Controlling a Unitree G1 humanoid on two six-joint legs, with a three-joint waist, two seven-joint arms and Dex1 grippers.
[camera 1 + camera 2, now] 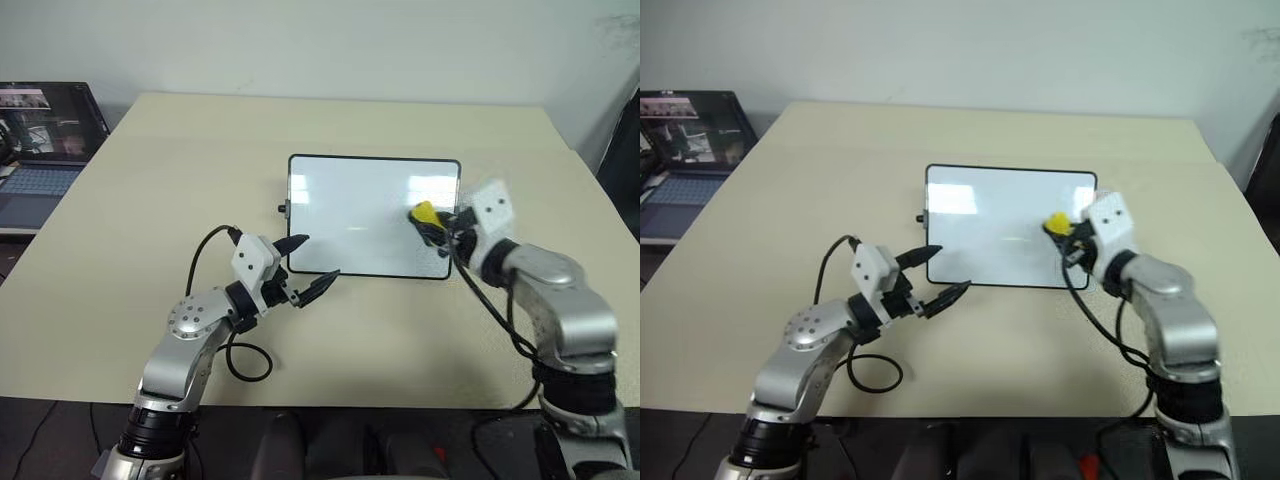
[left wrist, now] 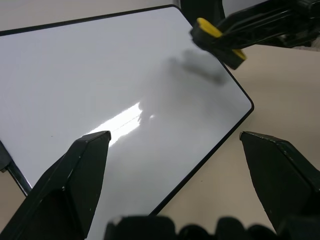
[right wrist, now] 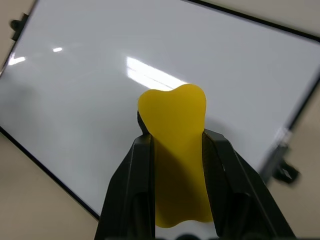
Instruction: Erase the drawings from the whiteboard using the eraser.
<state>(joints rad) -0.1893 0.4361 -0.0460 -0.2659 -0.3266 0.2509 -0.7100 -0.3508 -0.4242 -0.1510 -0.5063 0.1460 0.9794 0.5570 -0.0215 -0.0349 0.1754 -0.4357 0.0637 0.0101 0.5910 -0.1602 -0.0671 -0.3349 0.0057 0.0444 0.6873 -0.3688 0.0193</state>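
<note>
1. Glossy white, the whiteboard point(image 1: 365, 215) stands tilted at the middle of the beige table point(image 1: 150, 180), its long sides running across the head view and its thin black frame unbroken.
2. No marker strokes are visible on its surface in any view; only reflections of the ceiling lights show.
3. The yellow eraser point(image 3: 175, 150) is pinched between the two black fingers of the right claw point(image 1: 432, 225), which are shut tight against its sides so that the soft block bulges above them.
4. In the head view the eraser sits at about three o'clock on the board, over its right part; whether it touches the surface I cannot tell.
5. The left claw point(image 1: 312, 268) hangs at about seven o'clock from the board's centre, just off the near left corner, its fingers spread wide and holding nothing.
6. An open laptop point(image 1: 45, 140) stands on a separate surface at about ten o'clock, beyond the table's left edge.
</note>
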